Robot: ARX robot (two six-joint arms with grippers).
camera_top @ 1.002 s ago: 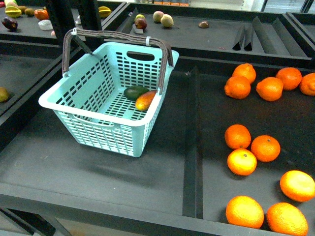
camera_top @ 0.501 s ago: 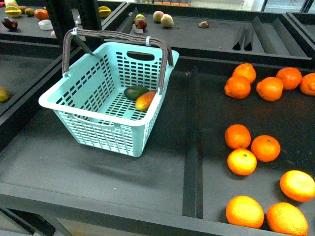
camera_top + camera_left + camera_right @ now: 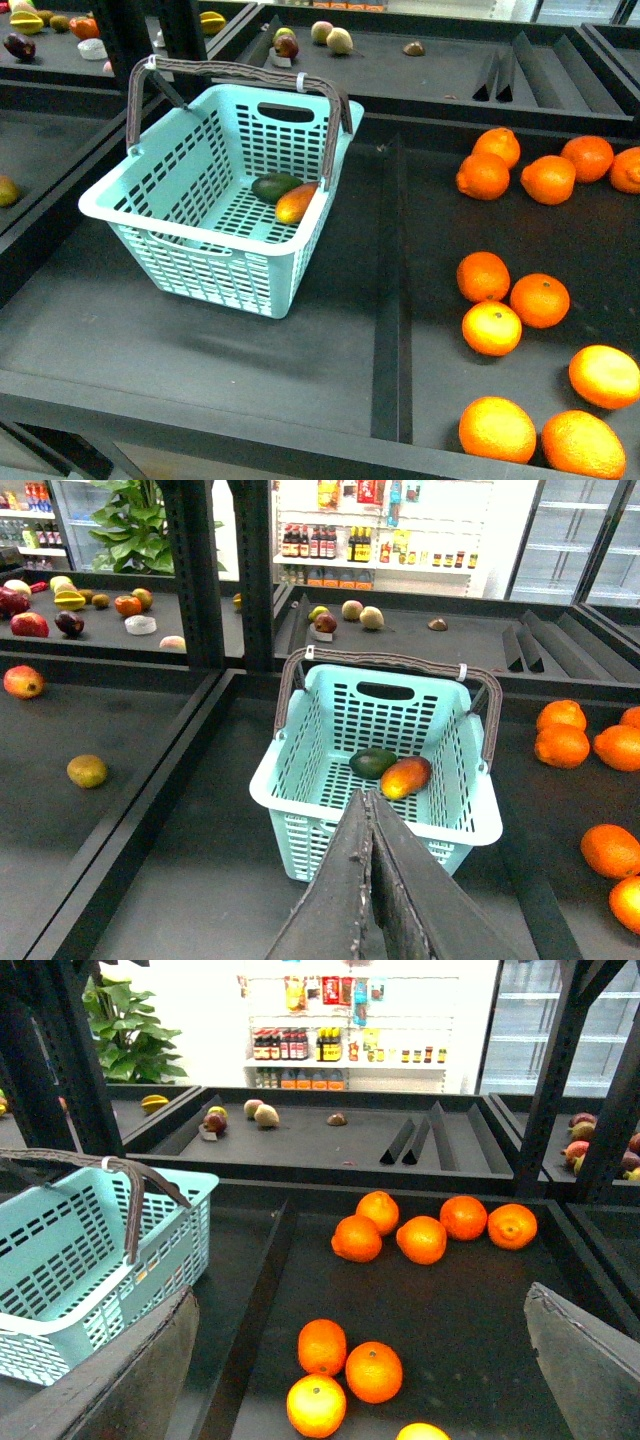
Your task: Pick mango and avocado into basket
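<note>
My left claw (image 3: 372,880) hangs short of the near side of the basket (image 3: 300,780), its two dark fingers pressed together with nothing between them. My right claw (image 3: 360,1380) is spread wide and empty: one finger shows at each side of its wrist view, with the oranges (image 3: 372,1370) in the gap between them. Neither claw shows in the front view, so I judge both arms are pulled back from the work.

The mango (image 3: 295,204) and the avocado (image 3: 274,186) both lie on the slotted floor of the basket, touching each other, the mango tucked against the side wall nearer the oranges and the avocado just behind it toward the far wall. With both fruits inside and my claws empty, I judge the task is as good as done. The brown handles (image 3: 240,72) stand upright over the basket's far half, which leaves the near half open from above.

The basket sits a little askew on a dark, matte worktop (image 3: 250,350) with raised edges; a low black divider (image 3: 388,300) separates it from the compartment of oranges. Black uprights (image 3: 195,570) rise behind the basket, and more trays beyond carry scattered fruit (image 3: 330,38). Further back, the wrist views show a bright shop: shelves of bottles (image 3: 320,545), a leafy plant (image 3: 135,520) and glass-doored coolers (image 3: 530,1020).
</note>
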